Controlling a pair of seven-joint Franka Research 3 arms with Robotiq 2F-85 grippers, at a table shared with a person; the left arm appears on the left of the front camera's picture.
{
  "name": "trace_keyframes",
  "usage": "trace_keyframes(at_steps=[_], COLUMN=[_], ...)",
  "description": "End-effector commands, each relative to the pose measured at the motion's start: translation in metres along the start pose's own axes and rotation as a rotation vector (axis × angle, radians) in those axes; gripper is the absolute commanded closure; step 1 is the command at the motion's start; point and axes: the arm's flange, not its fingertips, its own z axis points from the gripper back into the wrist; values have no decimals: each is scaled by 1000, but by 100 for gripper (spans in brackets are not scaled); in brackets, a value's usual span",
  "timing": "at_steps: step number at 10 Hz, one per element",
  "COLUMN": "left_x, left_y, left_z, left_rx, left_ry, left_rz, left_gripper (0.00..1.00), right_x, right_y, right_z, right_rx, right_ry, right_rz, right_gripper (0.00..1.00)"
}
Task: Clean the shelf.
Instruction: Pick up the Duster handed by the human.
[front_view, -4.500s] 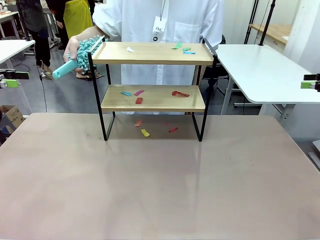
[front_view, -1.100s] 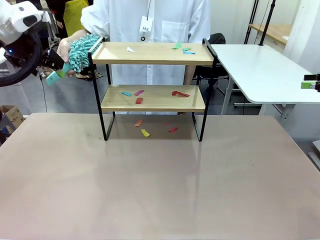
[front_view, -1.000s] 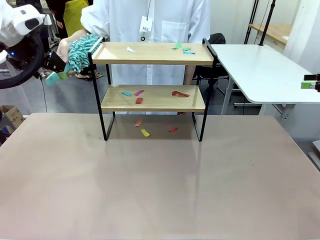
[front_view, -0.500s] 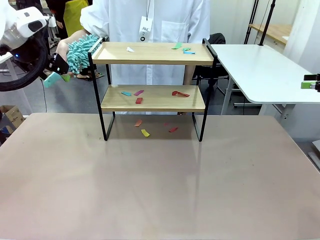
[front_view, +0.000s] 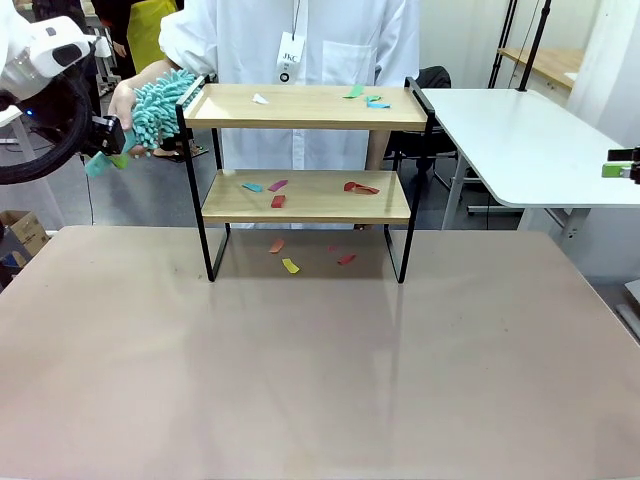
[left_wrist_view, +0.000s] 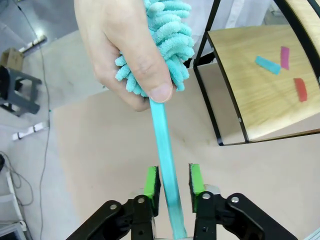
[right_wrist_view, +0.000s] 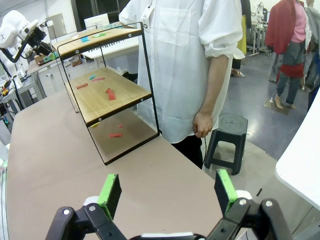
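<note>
Left claw (left_wrist_view: 171, 180) is clenched on the thin handle of the teal duster (left_wrist_view: 167, 30). A person's hand (left_wrist_view: 125, 55) grips its fluffy head, at 9 o'clock of the shelf (front_view: 300, 120), which stands at the table's (front_view: 320, 380) 12 o'clock. Right claw (right_wrist_view: 167, 192) is released.

Risk: a pull before the hand lets go could slip the handle or knock the rail.

The table is slightly shiny and smooth. Paper scraps (front_view: 278, 201) litter both boards. The room beyond is busy.

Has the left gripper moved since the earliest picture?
Yes. The left gripper came in from the left toward the shelf's left post, now shut on the duster handle.
</note>
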Motion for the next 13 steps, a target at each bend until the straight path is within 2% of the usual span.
trace_keyframes(at_steps=[1, 6, 8, 9, 13], left_x=[2, 3, 4, 5, 5], left_y=[3, 2, 1, 3, 3], left_z=[0, 1, 4, 2, 2], left_rx=[14, 77, 91, 47, 47], left_ry=[-3, -61, -117, -44, -44], left_rz=[3, 40, 0, 27, 27], left_gripper=[100, 100, 100, 100, 100], right_x=[2, 2, 2, 2, 2], right_y=[1, 1, 1, 1, 1], right_z=[0, 0, 0, 0, 0], right_rx=[-1, -1, -1, -1, -1], right_ry=[5, 5, 5, 5, 5], right_rz=[6, 6, 6, 6, 6], right_gripper=[0, 0, 0, 0, 0])
